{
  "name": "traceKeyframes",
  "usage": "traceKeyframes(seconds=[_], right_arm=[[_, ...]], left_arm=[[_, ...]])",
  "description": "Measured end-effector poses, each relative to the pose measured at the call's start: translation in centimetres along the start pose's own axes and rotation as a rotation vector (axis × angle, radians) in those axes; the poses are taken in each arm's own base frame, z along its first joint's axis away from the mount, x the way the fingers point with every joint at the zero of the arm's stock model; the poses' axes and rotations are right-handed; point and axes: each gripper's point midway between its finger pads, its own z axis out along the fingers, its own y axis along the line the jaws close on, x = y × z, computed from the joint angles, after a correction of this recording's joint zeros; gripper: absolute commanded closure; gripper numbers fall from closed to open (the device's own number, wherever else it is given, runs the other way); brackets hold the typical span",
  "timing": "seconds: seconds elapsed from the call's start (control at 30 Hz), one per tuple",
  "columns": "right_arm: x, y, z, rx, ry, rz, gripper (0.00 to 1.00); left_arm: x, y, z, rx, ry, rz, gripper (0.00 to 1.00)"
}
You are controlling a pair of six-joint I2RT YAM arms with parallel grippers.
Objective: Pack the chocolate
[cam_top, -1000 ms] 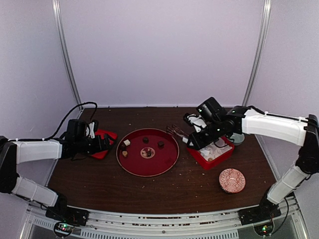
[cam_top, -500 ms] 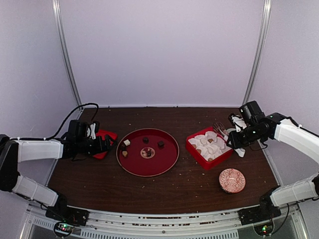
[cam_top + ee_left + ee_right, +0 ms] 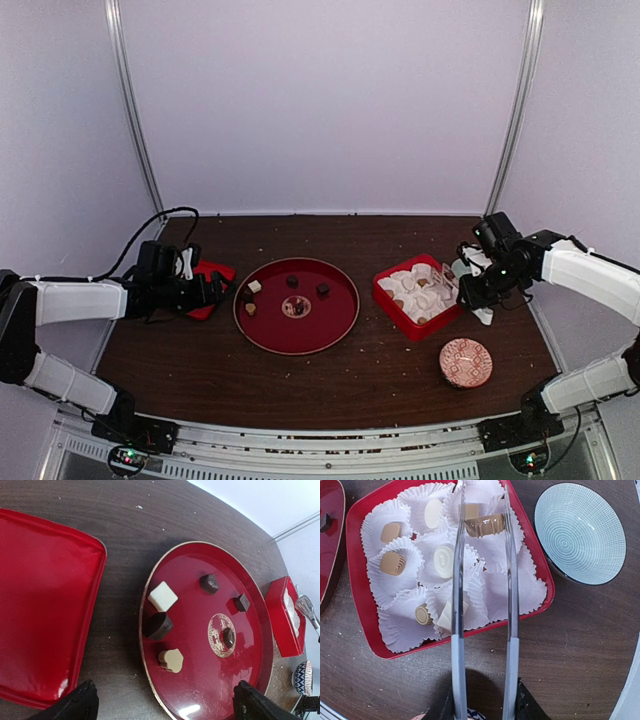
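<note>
Our right fingers (image 3: 526, 707) clamp tongs (image 3: 457, 630) pinching a chocolate (image 3: 484, 525) at the box's (image 3: 357, 605) 1 o'clock. Our left fingers (image 3: 75, 705) stand open.

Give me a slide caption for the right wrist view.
Tongs pinch a tan chocolate over the red box of white paper cups, beside a blue bowl.

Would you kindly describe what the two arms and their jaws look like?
The left arm and right arm both have white tubular shells between black joints, ending in black wrist housings with black jaws. A thin black cable loops behind the left wrist.
</note>
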Motion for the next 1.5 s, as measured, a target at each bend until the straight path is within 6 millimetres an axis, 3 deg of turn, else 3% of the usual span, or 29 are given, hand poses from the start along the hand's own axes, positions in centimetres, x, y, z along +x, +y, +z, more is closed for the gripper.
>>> traceKeyframes(seconds=[0.63, 0.83, 1.0, 1.17, 1.5], right_arm=[[0.2, -0.4, 0.3, 0.022, 0.012, -0.017, 0.62], [-0.8, 1.0, -0.7, -0.018, -0.024, -0.047, 0.63], [-2.6, 4.5, -2.4, -0.098, -0.090, -0.116, 0.63], [-4.4, 9.6, -3.3, -0.190, -0.137, -0.218, 0.63], [-3.6, 21.0, -0.5, -0.331, -0.073, -0.432, 0.64]], left_arm=[[-0.3, -0.2, 0.1, 0.003, -0.003, 0.001, 0.04], [-0.2, -0.4, 0.2, 0.008, 0.001, 0.006, 0.04], [-0.2, -0.6, 0.2, 0.011, 0.002, 0.009, 0.04], [-0.2, -0.6, 0.2, 0.011, 0.001, 0.003, 0.04], [-0.2, -0.5, 0.6, 0.014, 0.000, 0.004, 0.04]])
